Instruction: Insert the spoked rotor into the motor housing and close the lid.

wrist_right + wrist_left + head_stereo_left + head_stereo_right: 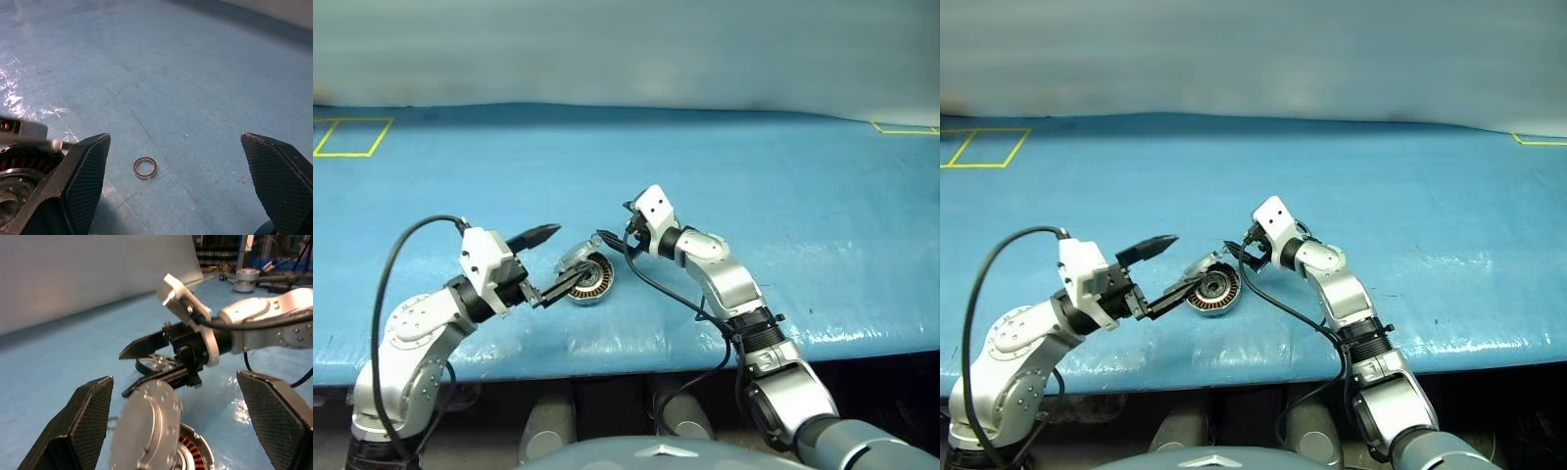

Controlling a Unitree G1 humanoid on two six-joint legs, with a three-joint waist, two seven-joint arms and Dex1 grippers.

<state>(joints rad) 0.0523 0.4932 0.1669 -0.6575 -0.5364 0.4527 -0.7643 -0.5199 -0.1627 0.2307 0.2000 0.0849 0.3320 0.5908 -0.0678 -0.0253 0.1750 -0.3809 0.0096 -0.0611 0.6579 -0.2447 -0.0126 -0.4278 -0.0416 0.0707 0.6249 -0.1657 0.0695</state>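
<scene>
The motor housing point(594, 282), a silver cup with copper windings point(195, 454), sits on the blue table near its front edge. Its lid point(146, 426) stands raised and tilted over the housing, silver face toward my left wrist camera. My left gripper point(563, 255) is open, one finger above the lid and the other raised near the housing. My right gripper point(610, 240) is open just right of the housing, pointing left past its far side. The spoked rotor point(157, 363) shows in the gap between the right gripper's fingers; contact cannot be told.
A tiny thin metal ring point(145, 168) lies on the table ahead of the right gripper. Yellow tape outlines mark the far left point(352, 137) and far right point(906, 127). The table's front edge point(636, 357) runs close in front of the housing.
</scene>
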